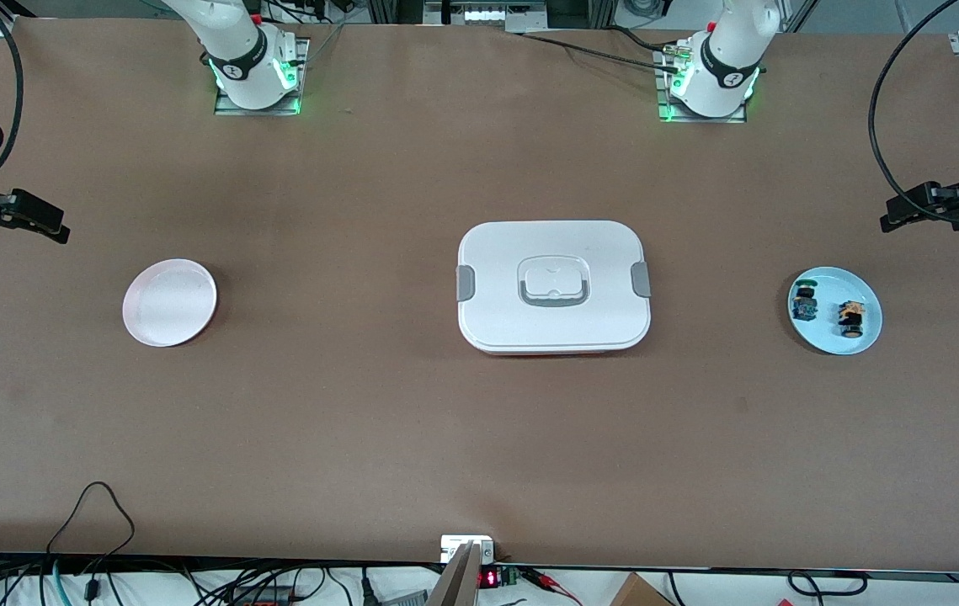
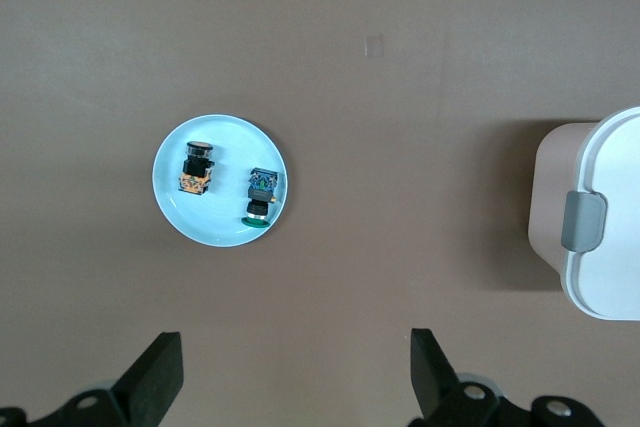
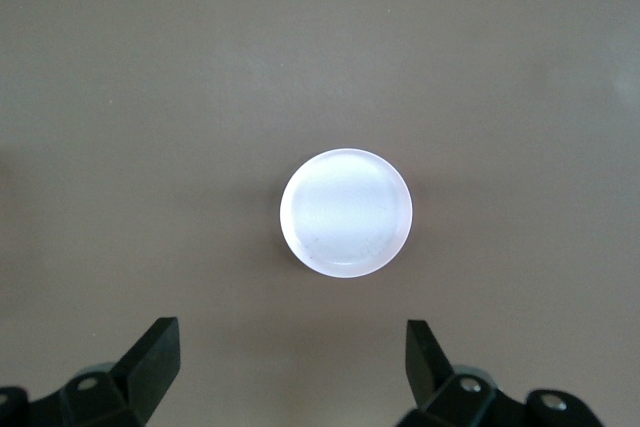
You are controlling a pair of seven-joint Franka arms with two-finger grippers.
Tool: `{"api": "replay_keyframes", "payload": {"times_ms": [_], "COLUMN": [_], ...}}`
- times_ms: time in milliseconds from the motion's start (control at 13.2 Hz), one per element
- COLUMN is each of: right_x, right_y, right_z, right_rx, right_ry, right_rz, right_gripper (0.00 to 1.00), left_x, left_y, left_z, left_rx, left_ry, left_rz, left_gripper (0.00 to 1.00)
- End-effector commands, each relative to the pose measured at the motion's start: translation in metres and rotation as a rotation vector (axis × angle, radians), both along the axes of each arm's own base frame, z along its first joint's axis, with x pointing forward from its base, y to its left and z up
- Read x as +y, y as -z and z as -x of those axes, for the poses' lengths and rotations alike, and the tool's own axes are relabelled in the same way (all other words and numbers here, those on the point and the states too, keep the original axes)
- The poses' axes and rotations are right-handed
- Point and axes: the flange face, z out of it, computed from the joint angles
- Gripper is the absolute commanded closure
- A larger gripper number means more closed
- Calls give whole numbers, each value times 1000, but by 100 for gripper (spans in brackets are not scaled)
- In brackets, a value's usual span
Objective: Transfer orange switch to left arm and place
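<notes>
The orange switch (image 1: 850,317) lies on a light blue plate (image 1: 834,336) at the left arm's end of the table, beside a similar part with a blue block and green cap (image 1: 804,302). The left wrist view shows the switch (image 2: 195,169) on that plate (image 2: 220,232). My left gripper (image 2: 298,372) (image 1: 908,210) is open and empty, high above the table near that plate. My right gripper (image 3: 293,365) (image 1: 16,215) is open and empty, high near the white plate. The white box (image 1: 554,284) stands mid-table.
An empty white plate (image 1: 169,302) lies at the right arm's end of the table; it also shows in the right wrist view (image 3: 345,212). The box's end with a grey clip (image 2: 584,221) shows in the left wrist view. Cables hang along the table's front edge.
</notes>
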Motion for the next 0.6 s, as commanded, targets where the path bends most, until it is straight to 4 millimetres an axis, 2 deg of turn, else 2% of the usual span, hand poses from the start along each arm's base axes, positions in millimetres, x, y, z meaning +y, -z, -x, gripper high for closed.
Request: {"api": "replay_keyframes", "payload": {"times_ms": [0, 529], "right_x": [-2, -2], "right_y": [-10, -12], "right_z": [6, 11], "right_rx": [3, 21], "right_ry": [9, 5], "right_rz": [2, 2], "right_gripper": [0, 0], "left_x": [-1, -3], "left_y": [-2, -7], "left_z": [7, 6], "left_rx": [-7, -6], "left_ry": [-4, -30], "left_rz": [9, 13], "left_gripper": [0, 0]}}
